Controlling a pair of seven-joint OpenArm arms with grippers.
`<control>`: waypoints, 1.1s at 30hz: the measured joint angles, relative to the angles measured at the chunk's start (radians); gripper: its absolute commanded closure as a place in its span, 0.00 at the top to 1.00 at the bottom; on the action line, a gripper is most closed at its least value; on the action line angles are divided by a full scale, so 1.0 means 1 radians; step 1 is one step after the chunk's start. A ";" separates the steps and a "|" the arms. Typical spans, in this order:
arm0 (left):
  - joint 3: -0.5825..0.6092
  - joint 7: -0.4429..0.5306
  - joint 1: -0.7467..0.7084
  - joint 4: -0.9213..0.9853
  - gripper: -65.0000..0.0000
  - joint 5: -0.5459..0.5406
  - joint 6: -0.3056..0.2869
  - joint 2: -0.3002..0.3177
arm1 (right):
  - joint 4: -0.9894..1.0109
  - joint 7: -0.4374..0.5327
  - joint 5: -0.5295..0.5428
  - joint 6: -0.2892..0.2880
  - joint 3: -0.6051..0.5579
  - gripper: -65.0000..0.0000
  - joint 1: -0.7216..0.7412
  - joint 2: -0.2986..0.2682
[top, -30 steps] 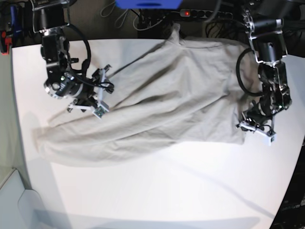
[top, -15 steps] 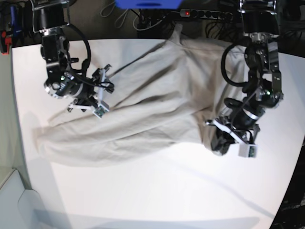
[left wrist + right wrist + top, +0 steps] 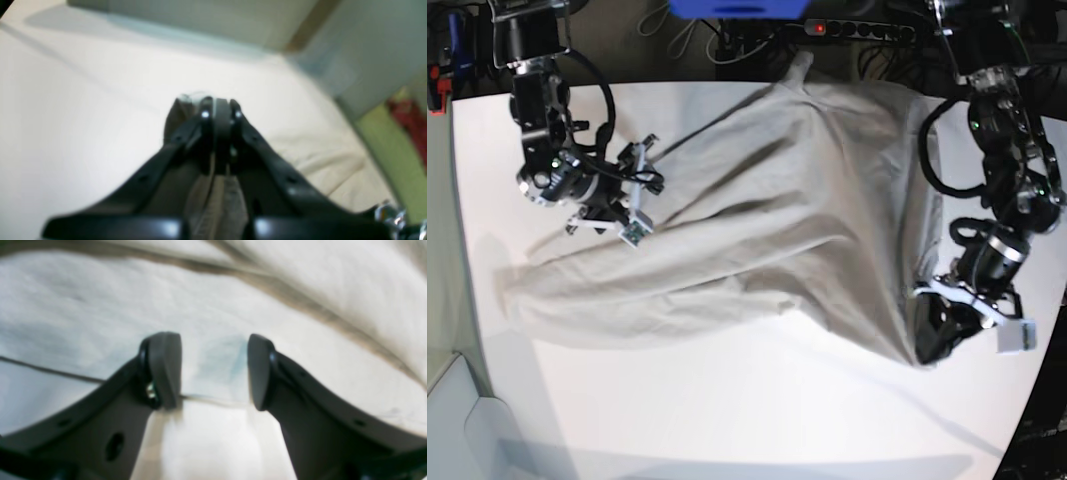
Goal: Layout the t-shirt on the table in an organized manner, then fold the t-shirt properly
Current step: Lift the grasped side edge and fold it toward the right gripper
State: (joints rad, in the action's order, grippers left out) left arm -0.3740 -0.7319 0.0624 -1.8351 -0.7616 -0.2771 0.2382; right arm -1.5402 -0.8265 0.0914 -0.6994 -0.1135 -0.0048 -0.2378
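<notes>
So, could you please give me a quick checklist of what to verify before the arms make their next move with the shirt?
1. Left gripper shut on the t-shirt corner: ok, cloth is pinched between its fingers.
2. Right gripper holding cloth: not ok, jaws open with nothing between them.
3. Right gripper over the shirt: ok, fabric lies right beneath it.
4. Shirt laid flat: not ok, wrinkled and bunched.
5. Shirt fully on the table: cannot tell, its far edge reaches the table's back edge.
6. Sleeves spread out: cannot tell.
</notes>
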 measured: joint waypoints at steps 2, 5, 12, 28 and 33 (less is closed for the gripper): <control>-0.040 -0.005 0.010 0.018 0.00 -0.039 0.003 0.000 | 0.000 0.004 0.001 0.000 0.000 0.47 -0.001 -0.001; -0.051 -0.022 0.031 0.030 0.00 -0.100 0.002 0.019 | 0.000 0.003 0.008 0.000 -0.001 0.42 -0.002 -0.010; -0.110 -0.112 0.033 0.013 0.00 -0.317 -0.041 0.022 | 0.000 0.012 0.014 0.000 -0.001 0.32 -0.012 -0.012; 0.002 -0.345 -0.192 -0.150 0.00 -0.352 -0.297 0.011 | 0.000 0.008 0.014 0.000 -0.001 0.31 -0.010 -0.012; -0.005 -0.443 -0.267 -0.140 0.00 -0.347 -0.303 0.014 | -0.003 0.008 0.013 0.000 0.000 0.32 -0.010 -0.012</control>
State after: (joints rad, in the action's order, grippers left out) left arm -0.3794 -1.1751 -0.2047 -1.9747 -1.1084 -0.5804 0.2520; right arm -1.5429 -0.8185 0.1047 -0.6994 -0.1131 -0.0151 -0.2497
